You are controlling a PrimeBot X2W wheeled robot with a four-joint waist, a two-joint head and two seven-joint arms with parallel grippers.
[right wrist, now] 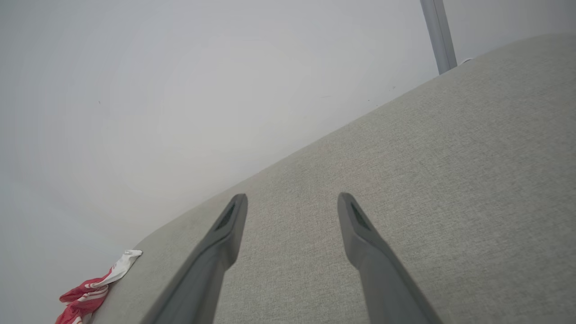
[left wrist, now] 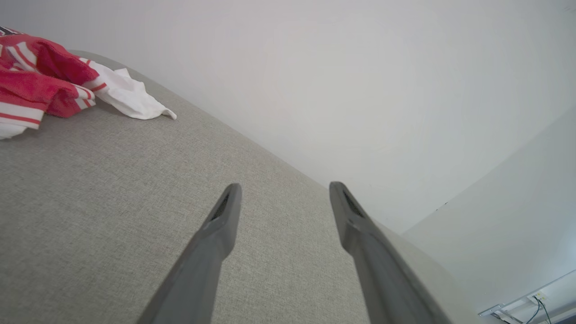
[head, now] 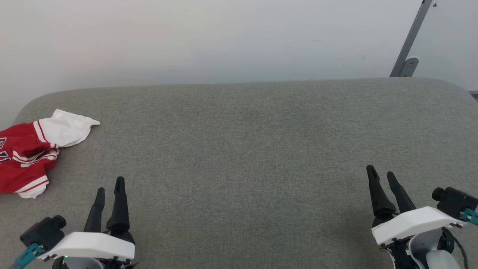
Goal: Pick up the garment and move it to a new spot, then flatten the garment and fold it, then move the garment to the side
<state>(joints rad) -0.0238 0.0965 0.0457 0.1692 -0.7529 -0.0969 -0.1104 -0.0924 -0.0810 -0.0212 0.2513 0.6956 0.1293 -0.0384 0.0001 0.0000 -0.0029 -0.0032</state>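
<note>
The garment [head: 31, 151] is a red shirt with white sleeves and striped trim, lying crumpled at the far left of the grey cloth-covered table [head: 239, 149], partly cut off by the head view's left edge. In the left wrist view the garment [left wrist: 49, 85] lies at the upper left, well ahead of the fingers. It appears small at the lower left of the right wrist view, garment [right wrist: 92, 290]. My left gripper [head: 110, 185] hovers open near the front left, to the right of the garment and apart from it. My right gripper [head: 381, 172] is open and empty at the front right.
A pale wall runs behind the table's rounded far edge. A grey metal post [head: 409, 41] with a bracket stands at the back right corner. The wide grey surface between my two grippers carries nothing.
</note>
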